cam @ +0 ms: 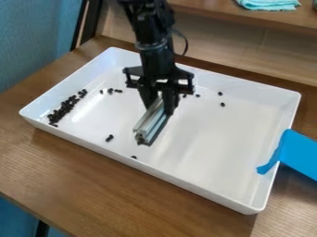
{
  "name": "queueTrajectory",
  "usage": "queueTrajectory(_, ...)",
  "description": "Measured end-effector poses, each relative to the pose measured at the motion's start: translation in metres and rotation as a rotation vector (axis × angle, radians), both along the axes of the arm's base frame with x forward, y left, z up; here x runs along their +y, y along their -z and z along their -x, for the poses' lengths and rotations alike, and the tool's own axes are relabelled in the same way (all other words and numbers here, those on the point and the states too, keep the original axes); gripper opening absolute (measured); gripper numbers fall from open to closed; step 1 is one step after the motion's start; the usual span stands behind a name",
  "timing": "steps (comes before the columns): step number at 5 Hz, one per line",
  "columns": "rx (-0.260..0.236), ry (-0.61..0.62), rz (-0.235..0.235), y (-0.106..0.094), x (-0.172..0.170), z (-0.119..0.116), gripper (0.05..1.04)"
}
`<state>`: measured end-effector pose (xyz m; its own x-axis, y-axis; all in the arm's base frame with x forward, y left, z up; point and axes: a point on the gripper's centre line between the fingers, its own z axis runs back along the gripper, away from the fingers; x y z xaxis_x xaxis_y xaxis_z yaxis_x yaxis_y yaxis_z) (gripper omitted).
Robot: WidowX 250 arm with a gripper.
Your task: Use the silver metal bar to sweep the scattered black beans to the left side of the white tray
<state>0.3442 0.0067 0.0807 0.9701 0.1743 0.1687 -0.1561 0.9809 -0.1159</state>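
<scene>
Brown, grained wood runs across the near part of my view: the top of the table, with blue and a dark leg at its lower left corner. On it sits a white, shallow rectangular tray, turned at an angle to me. Just inside its near wall lies one small black piece, partly hidden by the rim, and a tight pair lies a little farther left. At the right, a blue sheet-like thing overlaps the tray's wall and runs out of view, so I can't tell its full shape.

Near the middle, I have the pincer closed on a pale, grooved metal bar. The bar slants down between the fingers, its near end low over the tray floor; I can't tell whether it touches. The fingers cover part of its upper end.

The small black pieces bunch along the tray's left side, to the left of the pincer and apart from it. A few more are scattered beyond the bar, some close beside the pincer.

Farther back are a blue wall, a black upright, a pale wood panel and a wooden shelf with a teal cloth, cut off at the top.
</scene>
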Motion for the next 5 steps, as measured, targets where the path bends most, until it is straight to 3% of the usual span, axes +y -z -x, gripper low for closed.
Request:
queueTrajectory(1, -0.009, 0.013, 0.005, 0.010, -0.022, 0.004, 0.384)
queueTrajectory(2, -0.019, 0.006, 0.010, 0.006, -0.042, -0.001, 0.385)
queueTrajectory(4, 0.013, -0.021, -0.016, 0.027, -0.056, -0.012, 0.385)
queueTrajectory(5, 0.002, -0.016, -0.032, 0.032, -0.056, -0.014, 0.385)
